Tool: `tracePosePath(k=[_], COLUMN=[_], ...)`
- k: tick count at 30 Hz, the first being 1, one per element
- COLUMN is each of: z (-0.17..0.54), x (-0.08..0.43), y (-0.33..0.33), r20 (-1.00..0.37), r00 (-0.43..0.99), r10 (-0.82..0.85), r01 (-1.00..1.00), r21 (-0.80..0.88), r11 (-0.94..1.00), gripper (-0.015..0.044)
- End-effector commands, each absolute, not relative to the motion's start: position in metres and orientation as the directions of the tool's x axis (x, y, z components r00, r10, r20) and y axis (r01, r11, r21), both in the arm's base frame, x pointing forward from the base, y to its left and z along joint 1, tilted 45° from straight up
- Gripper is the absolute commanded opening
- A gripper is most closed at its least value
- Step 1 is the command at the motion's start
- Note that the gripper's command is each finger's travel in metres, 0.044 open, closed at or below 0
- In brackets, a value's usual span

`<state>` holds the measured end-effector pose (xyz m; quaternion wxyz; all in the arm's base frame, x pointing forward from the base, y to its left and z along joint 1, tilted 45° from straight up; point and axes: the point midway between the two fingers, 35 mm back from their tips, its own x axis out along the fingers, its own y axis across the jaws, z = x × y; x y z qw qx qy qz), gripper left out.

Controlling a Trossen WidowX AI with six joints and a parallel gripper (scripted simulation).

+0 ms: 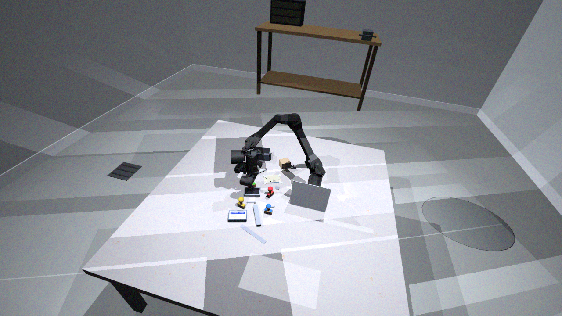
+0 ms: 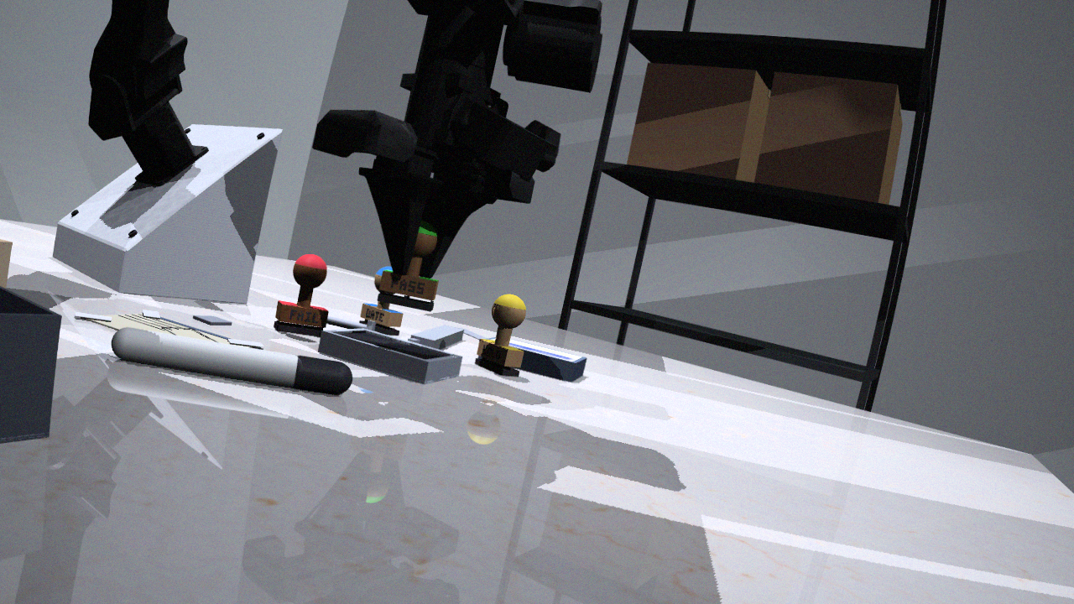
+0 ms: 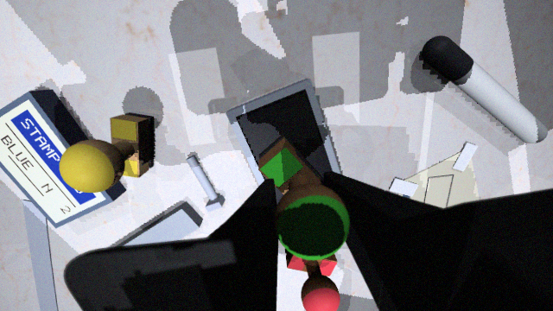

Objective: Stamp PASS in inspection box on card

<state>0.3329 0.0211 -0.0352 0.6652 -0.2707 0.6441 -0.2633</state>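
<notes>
The gripper [image 3: 302, 190] is clamped on the handle of the PASS stamp [image 2: 409, 283], which hangs just above the ink pad [image 3: 282, 125] (contact with it cannot be confirmed). Risks at this step:

- Uneven inking: the stamp face looks off-centre over the pad and may catch its rim.
- Collision: the red-knobbed stamp [image 2: 304, 296] stands just beside the pad.
- Slip: the round handle may rotate between the fingers.

The card [image 3: 441, 187] lies near the pad, beyond the gripper.

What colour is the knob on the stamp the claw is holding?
Green. The knob of the held stamp shows best in the wrist view, between the fingers of the claw.
</notes>
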Motion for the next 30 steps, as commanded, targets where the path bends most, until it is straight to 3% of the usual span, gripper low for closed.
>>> tracePosePath(k=[1,30], z=[-0.040,-0.053], x=[0.331,0.331], y=[0.016,0.002], r20=[-0.710,-0.709], r00=[0.023,0.023], r10=[-0.704,-0.705], r01=[-0.004,-0.003], r21=[-0.704,-0.705], r11=[0.710,0.709], gripper=[0.0000,0.0000])
